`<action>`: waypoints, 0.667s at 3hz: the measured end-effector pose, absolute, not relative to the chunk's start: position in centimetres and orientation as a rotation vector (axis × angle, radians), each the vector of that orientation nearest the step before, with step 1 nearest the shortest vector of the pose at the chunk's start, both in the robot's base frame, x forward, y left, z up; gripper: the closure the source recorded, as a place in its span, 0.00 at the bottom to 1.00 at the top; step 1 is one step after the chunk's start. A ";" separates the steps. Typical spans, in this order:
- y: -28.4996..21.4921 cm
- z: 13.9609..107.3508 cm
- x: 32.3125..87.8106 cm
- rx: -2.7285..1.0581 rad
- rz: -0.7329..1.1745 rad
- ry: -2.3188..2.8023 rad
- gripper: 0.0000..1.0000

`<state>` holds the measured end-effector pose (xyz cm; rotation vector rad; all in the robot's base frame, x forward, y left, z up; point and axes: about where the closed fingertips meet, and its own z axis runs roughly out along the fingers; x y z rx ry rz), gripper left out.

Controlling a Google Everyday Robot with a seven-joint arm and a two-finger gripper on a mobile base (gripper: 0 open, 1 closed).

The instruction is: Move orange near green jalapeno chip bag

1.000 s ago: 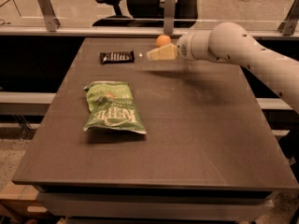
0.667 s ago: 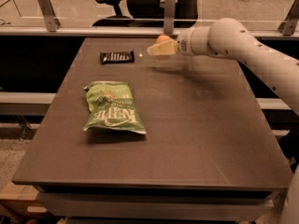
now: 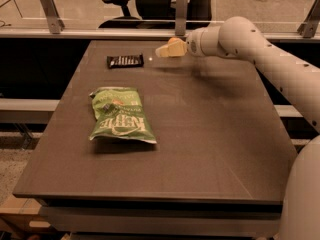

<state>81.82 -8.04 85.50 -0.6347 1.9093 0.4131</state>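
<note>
Pincer is open beside orange at far table end, well apart from green jalapeno chip bag

green jalapeno chip bag: white lettering "KETTLE" | pincer: beyond bag, aloft, open beside orange

One green chip bag, one black candy bar, one table, and one gripper, upper centre, open beside one orange.
</note>
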 end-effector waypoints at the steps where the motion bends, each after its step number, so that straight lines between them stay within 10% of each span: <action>1: -7.2 83.2 83.2 -0.628 0.466 1.930 0.00; 2: -7.0 83.2 83.8 -0.630 0.470 1.929 0.00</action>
